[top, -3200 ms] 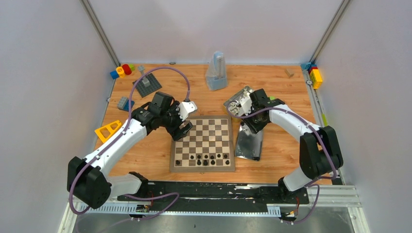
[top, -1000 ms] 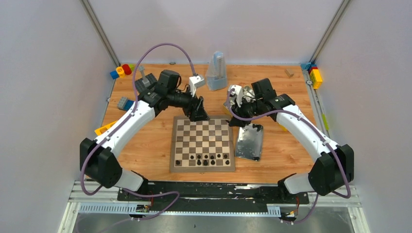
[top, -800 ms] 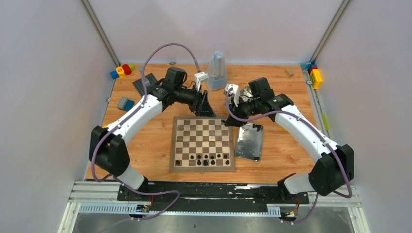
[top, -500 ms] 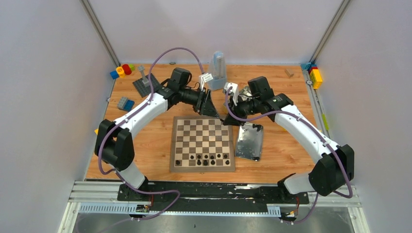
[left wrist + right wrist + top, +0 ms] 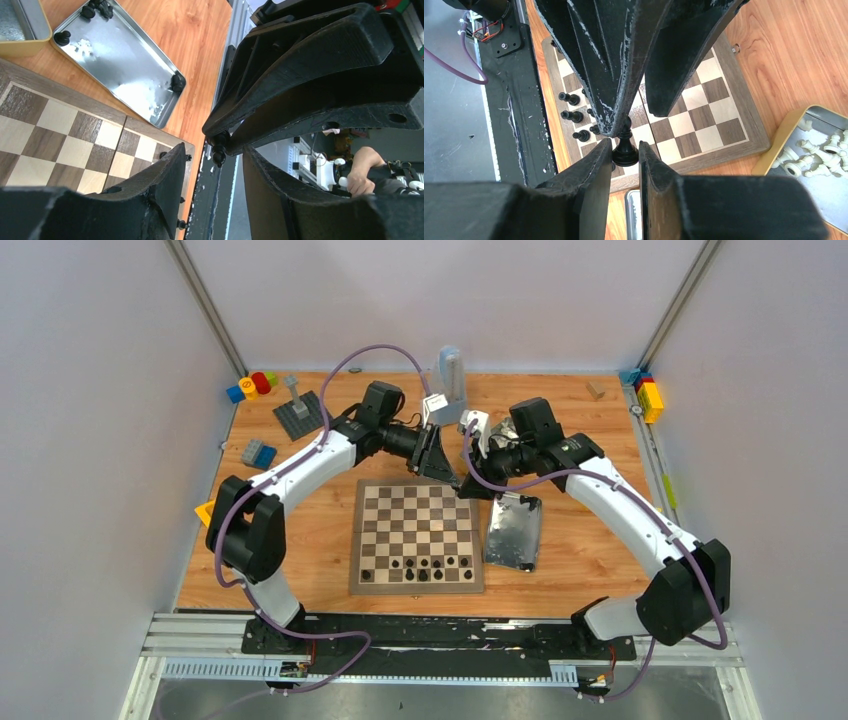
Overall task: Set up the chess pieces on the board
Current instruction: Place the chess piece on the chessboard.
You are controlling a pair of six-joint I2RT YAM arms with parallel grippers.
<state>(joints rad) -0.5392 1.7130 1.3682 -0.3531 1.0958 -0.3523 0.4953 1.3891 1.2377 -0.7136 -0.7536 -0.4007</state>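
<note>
Low in the overhead frame, glossy black chess pieces [image 5: 420,566] line the near row of the checkered wooden board [image 5: 415,525]. Above its upper edge, the right gripper [image 5: 624,145] clamps one black pawn-like piece [image 5: 625,152] tipped sideways, offering it. The left gripper [image 5: 215,155] straddles its head, fingers apart, seemingly for a handover.

Our left arm [image 5: 305,458] and right arm [image 5: 612,495] arch inward so the claws meet tip to tip in mid-air. Our right claw [image 5: 625,146] pinches a black piece [image 5: 625,156] by its base; our left claw [image 5: 215,154] stands parted, one finger either side of its head.
</note>
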